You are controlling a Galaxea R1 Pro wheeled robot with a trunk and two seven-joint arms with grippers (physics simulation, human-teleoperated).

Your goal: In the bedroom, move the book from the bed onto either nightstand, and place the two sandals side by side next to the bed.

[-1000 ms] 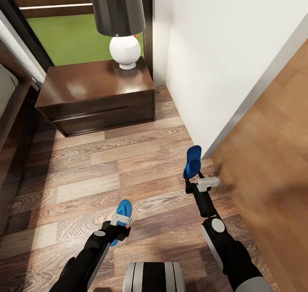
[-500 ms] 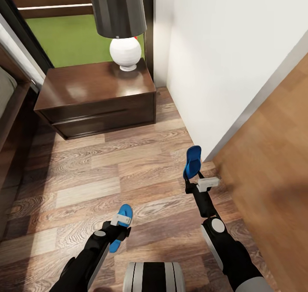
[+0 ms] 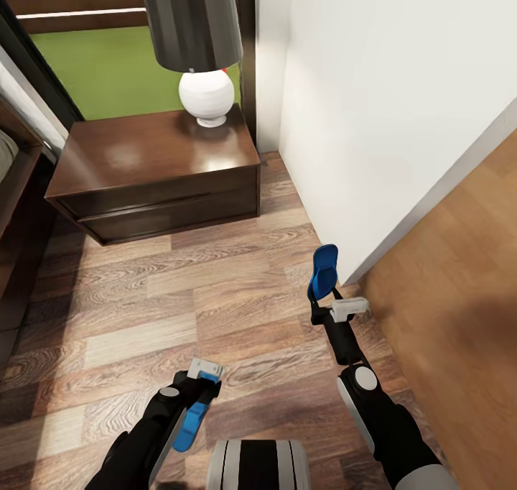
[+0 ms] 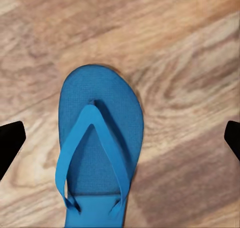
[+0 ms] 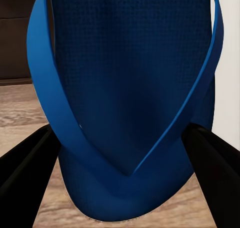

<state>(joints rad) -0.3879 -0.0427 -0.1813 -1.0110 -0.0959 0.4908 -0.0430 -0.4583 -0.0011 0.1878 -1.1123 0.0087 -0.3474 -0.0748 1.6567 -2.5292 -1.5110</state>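
One bright blue sandal (image 4: 97,148) lies flat on the plank floor, strap up; in the head view this sandal (image 3: 187,425) is just below my left gripper (image 3: 205,371). That left gripper (image 4: 120,138) is open, its dark fingertips (image 4: 10,143) wide apart on either side and clear of the sandal. My right gripper (image 3: 321,299) is shut on the second sandal (image 3: 323,269), which stands upright above the floor near the wall corner; this held sandal (image 5: 125,87) sits between both fingers (image 5: 30,183). The nightstand (image 3: 154,163) stands ahead. The bed's dark frame (image 3: 14,188) edges the left. The book is out of view.
A lamp with a white round base (image 3: 206,96) and dark shade stands on the nightstand's back right. A white wall (image 3: 373,116) juts out on the right, its corner close to the held sandal. Behind the nightstand a window (image 3: 100,66) shows grass. Open plank floor (image 3: 165,296) lies between me and the nightstand.
The view has shifted a little with the camera. The left sandal, earlier sticking out ahead of the left gripper, now lies on the floor under it. The right arm holds as before.
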